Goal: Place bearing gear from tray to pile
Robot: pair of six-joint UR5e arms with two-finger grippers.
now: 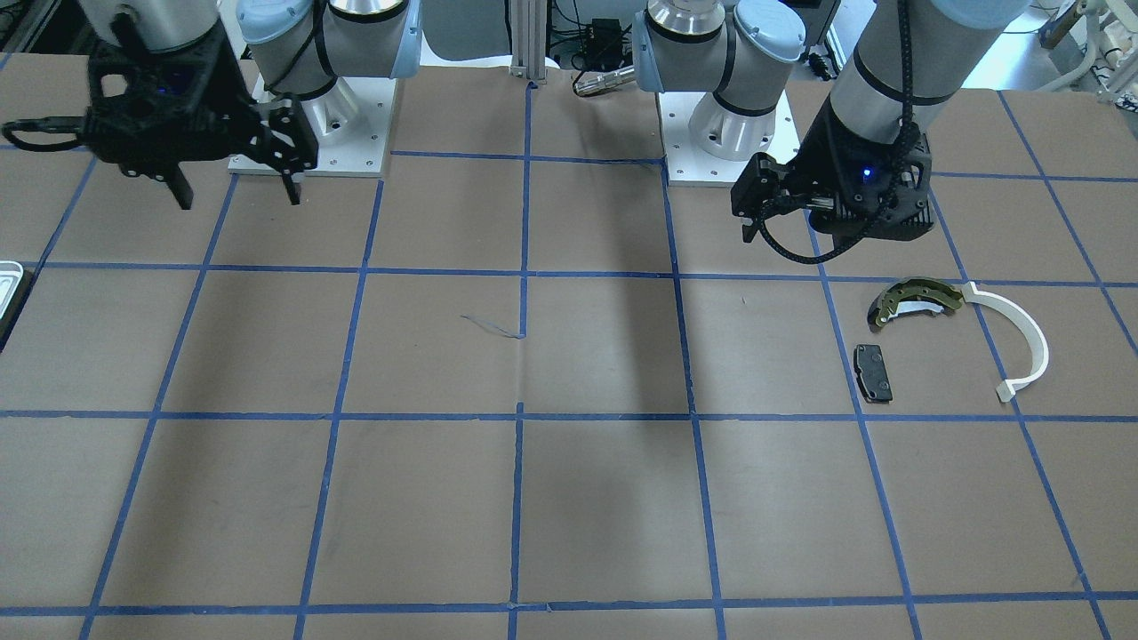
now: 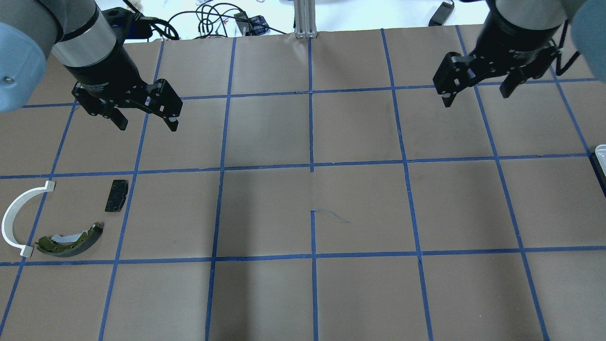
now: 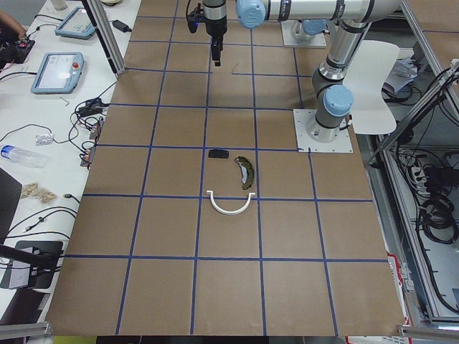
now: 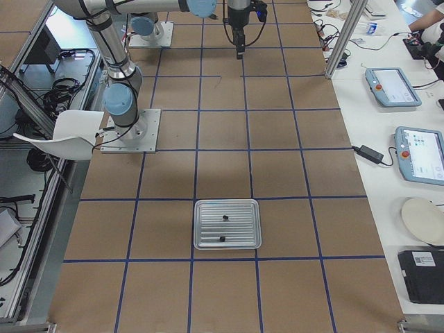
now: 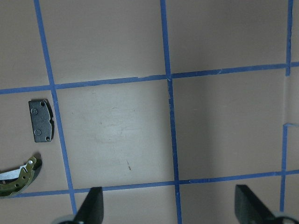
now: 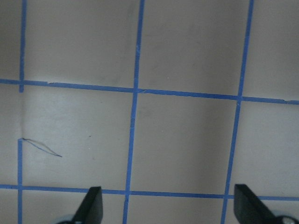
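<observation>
Our left tool (image 2: 148, 124) and right tool (image 2: 476, 97) hang released, brake pad (image 2: 116, 195) at the left tool's seven o'clock.

One tray (image 4: 208, 223), two small black parts (image 4: 224, 218) (image 4: 221, 238), one brake shoe (image 1: 916, 286), one brake pad (image 1: 873, 372), one white arc strip (image 1: 1031, 342).

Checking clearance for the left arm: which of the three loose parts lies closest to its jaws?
The small black brake pad, the flat rectangular one; the olive-gold brake shoe and white arc strip lie farther from the left gripper.
</observation>
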